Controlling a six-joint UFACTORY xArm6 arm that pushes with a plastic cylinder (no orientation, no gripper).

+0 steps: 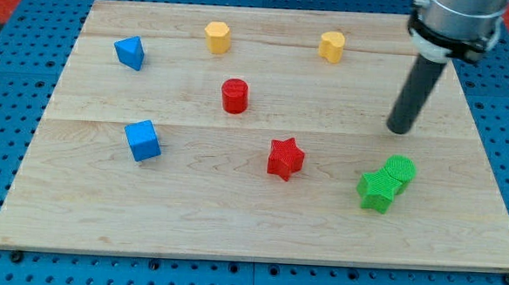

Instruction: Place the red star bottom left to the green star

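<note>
The green star (pixel 376 190) lies nearest the camera, close to the board's (pixel 233 224) bottom edge. A green cylinder (pixel 399 172) touches it on its upper right. The red star (pixel 285 157) sits to the left of the green star and a bit higher, apart from it. My tip (pixel 399 129) rests beyond the green star, touching no block. It has no jaws and holds nothing. A red cylinder (pixel 234 96) stands far up and left of the green star.

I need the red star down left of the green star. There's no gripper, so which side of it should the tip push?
Push its upper side. The red star sits left of the green star; it must go down. My tip is up right.
</note>
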